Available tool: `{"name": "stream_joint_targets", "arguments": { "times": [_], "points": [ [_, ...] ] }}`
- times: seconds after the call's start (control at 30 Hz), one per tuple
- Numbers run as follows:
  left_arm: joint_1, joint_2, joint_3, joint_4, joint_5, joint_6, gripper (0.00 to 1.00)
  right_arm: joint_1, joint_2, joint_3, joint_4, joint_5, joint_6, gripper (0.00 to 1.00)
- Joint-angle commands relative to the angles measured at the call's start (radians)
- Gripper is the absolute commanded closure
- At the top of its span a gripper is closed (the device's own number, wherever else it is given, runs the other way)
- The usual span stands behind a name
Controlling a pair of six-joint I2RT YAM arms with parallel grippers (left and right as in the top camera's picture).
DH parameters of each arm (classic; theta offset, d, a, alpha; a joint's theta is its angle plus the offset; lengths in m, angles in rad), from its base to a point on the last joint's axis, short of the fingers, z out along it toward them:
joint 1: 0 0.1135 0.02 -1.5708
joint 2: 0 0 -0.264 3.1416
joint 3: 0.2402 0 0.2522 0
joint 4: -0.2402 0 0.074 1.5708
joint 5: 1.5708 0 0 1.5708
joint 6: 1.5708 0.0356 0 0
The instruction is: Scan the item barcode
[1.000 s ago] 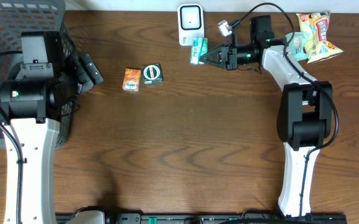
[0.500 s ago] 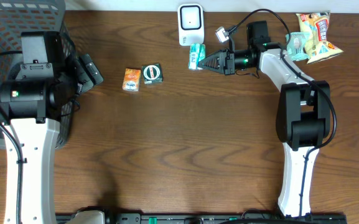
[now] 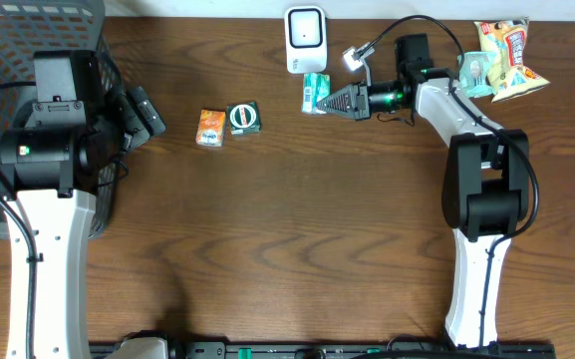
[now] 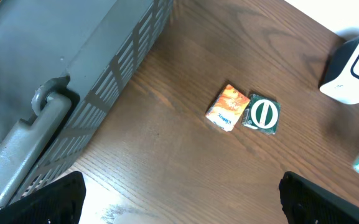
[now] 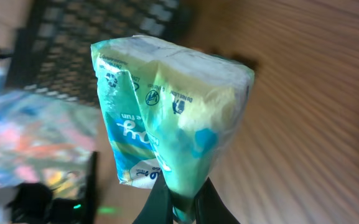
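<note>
A green and white packet (image 3: 314, 92) hangs just below the white barcode scanner (image 3: 305, 38) at the table's back edge. My right gripper (image 3: 331, 100) is shut on its lower end and points left. In the right wrist view the packet (image 5: 173, 106) fills the middle, pinched at its bottom seam by my right gripper (image 5: 182, 208). My left gripper (image 3: 143, 113) stands open beside the basket, with nothing between its fingers. In the left wrist view my left gripper (image 4: 182, 205) hovers over bare wood; the scanner (image 4: 356, 68) sits at the right edge.
A grey basket (image 3: 8, 50) stands at the far left. An orange box (image 3: 210, 128) and a green round-labelled item (image 3: 243, 118) lie side by side left of centre. Snack bags (image 3: 504, 58) lie at the back right.
My right gripper has rolled and shifted the packet slightly down and left, under the scanner. The left arm has not moved.
</note>
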Motion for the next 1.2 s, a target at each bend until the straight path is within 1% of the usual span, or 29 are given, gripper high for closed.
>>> {"name": "stream_joint_targets", "arguments": {
  "times": [0.0, 0.03, 0.07, 0.17, 0.23, 0.27, 0.33, 0.37, 0.47, 0.5, 0.57, 0.63, 0.67, 0.73, 0.9, 1.0, 1.03, 1.1, 1.17],
  "points": [
    [0.004, -0.006, 0.0, -0.002, -0.006, -0.009, 0.02, 0.014, -0.08, 0.02, -0.057, 0.475, 0.126, 0.99],
    [0.004, -0.006, 0.0, -0.002, -0.006, -0.009, 0.02, 0.026, -0.11, 0.032, -0.108, 0.73, 0.16, 0.99],
    [0.004, -0.006, 0.0, -0.002, -0.006, -0.009, 0.02, 0.037, -0.13, 0.038, -0.134, 0.871, 0.153, 0.99],
    [0.004, -0.006, 0.0, -0.002, -0.006, -0.009, 0.02, 0.087, -0.191, 0.045, -0.165, 1.203, 0.115, 0.99],
    [0.004, -0.006, 0.0, -0.002, -0.006, -0.009, 0.02, 0.129, -0.224, 0.045, -0.15, 1.375, 0.078, 0.99],
    [0.004, -0.006, 0.0, -0.002, -0.006, -0.009, 0.02, 0.148, -0.234, 0.045, -0.132, 1.437, 0.047, 0.99],
    [0.004, -0.006, 0.0, -0.002, -0.006, -0.009, 0.02, 0.193, -0.24, 0.045, -0.073, 1.534, -0.079, 0.99],
    [0.004, -0.006, 0.0, -0.002, -0.006, -0.009, 0.02, 0.224, -0.24, 0.045, -0.025, 1.588, -0.17, 0.99],
    [0.004, -0.006, 0.0, -0.002, -0.006, -0.009, 0.02, 0.284, -0.223, 0.045, 0.106, 1.701, -0.341, 0.99],
    [0.004, -0.006, 0.0, -0.002, -0.006, -0.009, 0.02, 0.306, -0.209, 0.045, 0.181, 1.74, -0.42, 0.99],
    [0.004, -0.006, 0.0, -0.002, -0.006, -0.009, 0.02, 0.333, -0.181, 0.045, 0.325, 1.781, -0.545, 0.99],
    [0.004, -0.006, 0.0, -0.002, -0.006, -0.009, 0.02, 0.344, -0.15, 0.045, 0.423, 1.783, -0.65, 0.99],
    [0.004, -0.006, 0.0, -0.002, -0.006, -0.009, 0.02, 0.346, -0.131, 0.045, 0.473, 1.799, -0.676, 0.99],
    [0.004, -0.006, 0.0, -0.002, -0.006, -0.009, 0.02, 0.346, -0.093, 0.05, 0.559, 1.835, -0.665, 0.99],
    [0.004, -0.006, 0.0, -0.002, -0.006, -0.009, 0.02, 0.346, -0.037, 0.1, 0.567, 1.732, -0.65, 0.99],
    [0.004, -0.006, 0.0, -0.002, -0.006, -0.009, 0.02, 0.341, -0.032, 0.123, 0.566, 1.648, -0.585, 0.99],
    [0.004, -0.006, 0.0, -0.002, -0.006, -0.009, 0.02, 0.339, -0.032, 0.124, 0.566, 1.621, -0.585, 0.99],
    [0.004, -0.006, 0.0, -0.002, -0.006, -0.009, 0.02, 0.334, -0.031, 0.123, 0.566, 1.572, -0.607, 0.99],
    [0.004, -0.006, 0.0, -0.002, -0.006, -0.009, 0.02, 0.324, -0.023, 0.123, 0.558, 1.512, -0.675, 0.99]
  ]
}}
